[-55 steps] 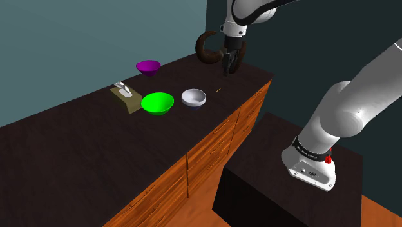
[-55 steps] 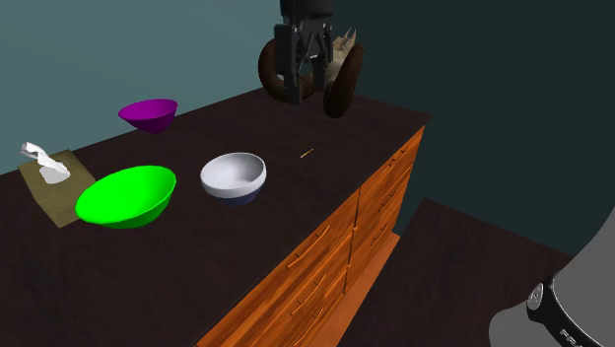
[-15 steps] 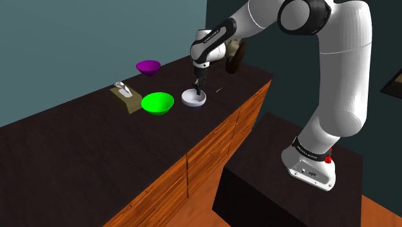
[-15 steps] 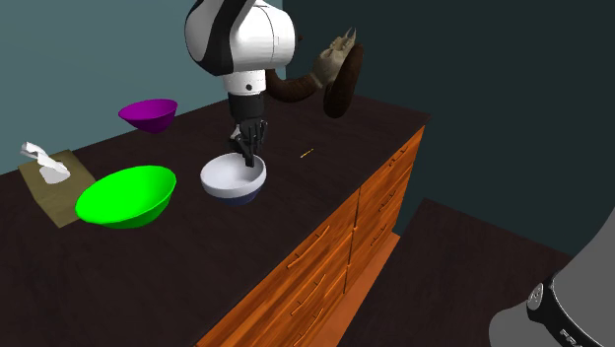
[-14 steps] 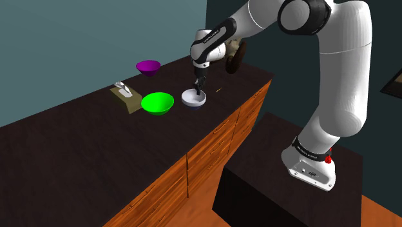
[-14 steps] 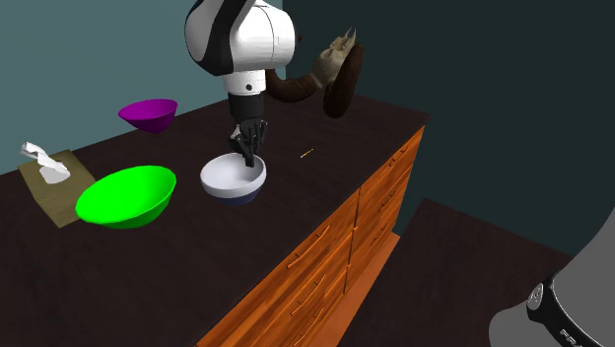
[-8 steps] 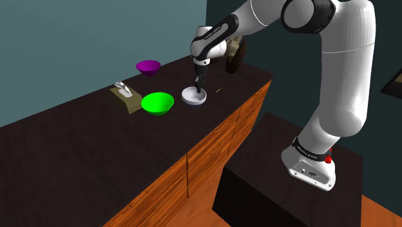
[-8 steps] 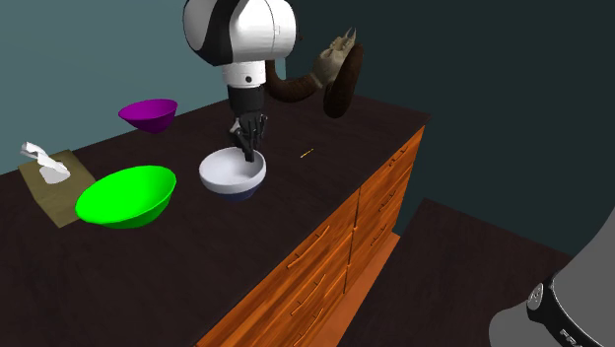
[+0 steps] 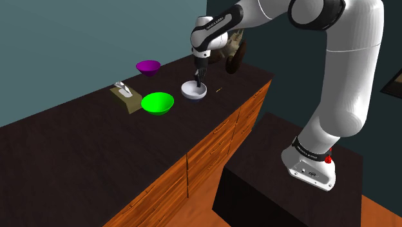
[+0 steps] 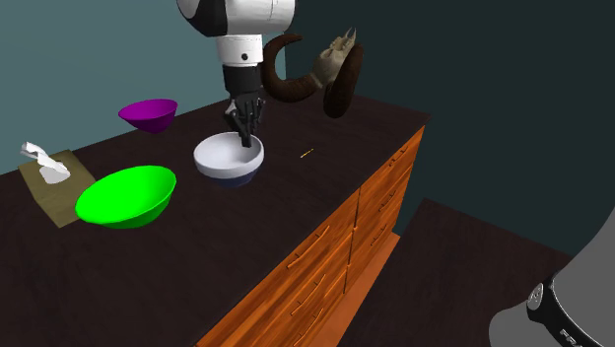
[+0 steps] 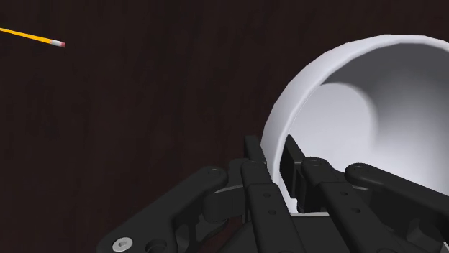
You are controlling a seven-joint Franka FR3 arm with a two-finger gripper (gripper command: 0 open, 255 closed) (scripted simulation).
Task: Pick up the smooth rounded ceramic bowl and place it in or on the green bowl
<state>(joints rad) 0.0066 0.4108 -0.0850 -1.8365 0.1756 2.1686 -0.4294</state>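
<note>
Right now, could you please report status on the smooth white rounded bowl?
Black two-finger gripper shut on rim of white bowl. Nothing stands between it and bright green bowl.

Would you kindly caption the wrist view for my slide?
Black fingers clasp the round white bowl by its rim; yellow pencil on dark countertop.

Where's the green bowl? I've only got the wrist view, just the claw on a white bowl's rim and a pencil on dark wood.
Observer: The green bowl sits on the dark counter, next to the white bowl on the shoulder view's left, with a gap between them.
Operator: Anything past the green one I might hit?
Observer: A tan pad with a white object lies just beyond it, further to the shoulder view's left.
Operator: Any other bowls?
Observer: One purple bowl, near the counter's back edge by the wall.
</note>
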